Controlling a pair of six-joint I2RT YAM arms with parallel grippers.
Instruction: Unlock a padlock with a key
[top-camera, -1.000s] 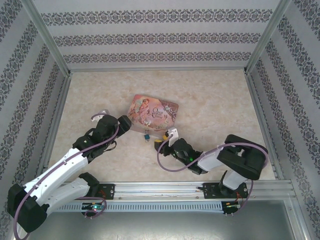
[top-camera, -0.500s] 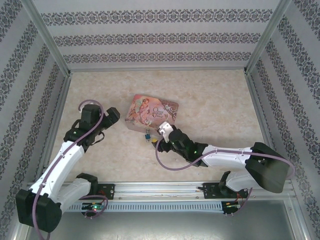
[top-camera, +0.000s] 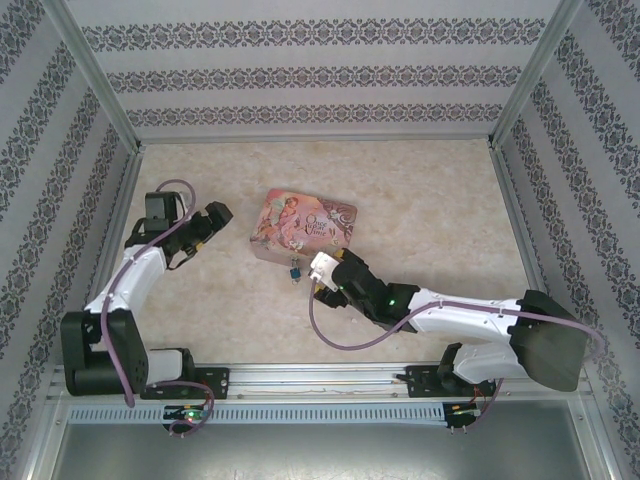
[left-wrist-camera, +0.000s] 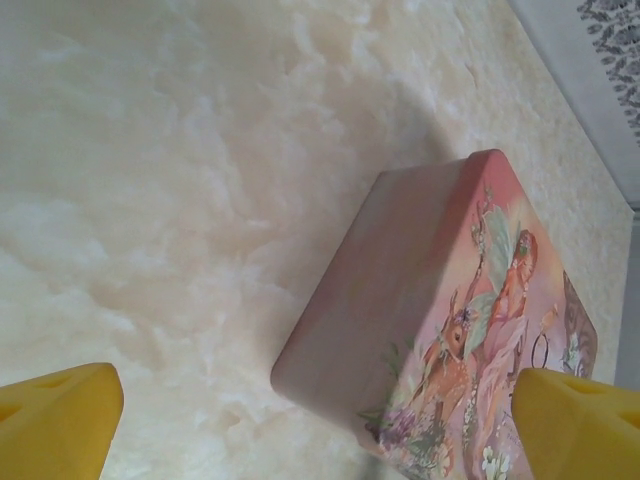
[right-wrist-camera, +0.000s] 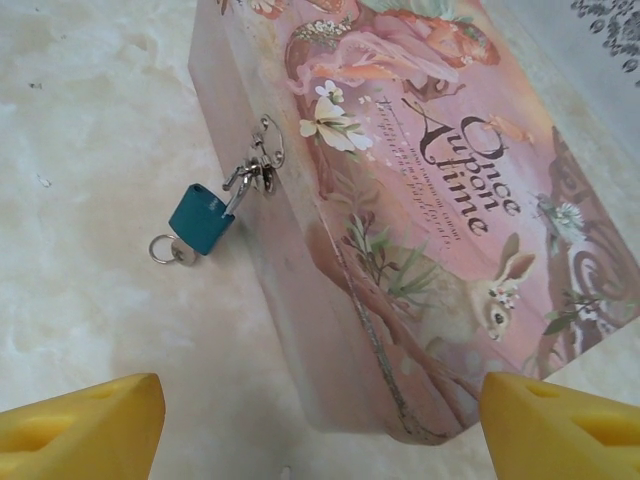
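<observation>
Tin (right-wrist-camera: 420, 200): pink, lid shut.
Padlock (right-wrist-camera: 203, 220): hangs on tin's latch (right-wrist-camera: 262, 165).
Left hand (left-wrist-camera: 318, 425): spread, empty.
Right hand (right-wrist-camera: 322, 430): spread, empty.
Tabletop (top-camera: 430, 190): pale marbled.
Walls (top-camera: 300, 75): patterned.

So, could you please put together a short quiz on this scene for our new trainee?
1. True or false: the padlock hangs from the clasp on the side wall of the tin.
2. What colour is the padlock's body? A) pink B) teal C) yellow
3. Which is nearer the padlock: the left gripper or the right gripper?

Key: 1 true; 2 B; 3 right.
</observation>
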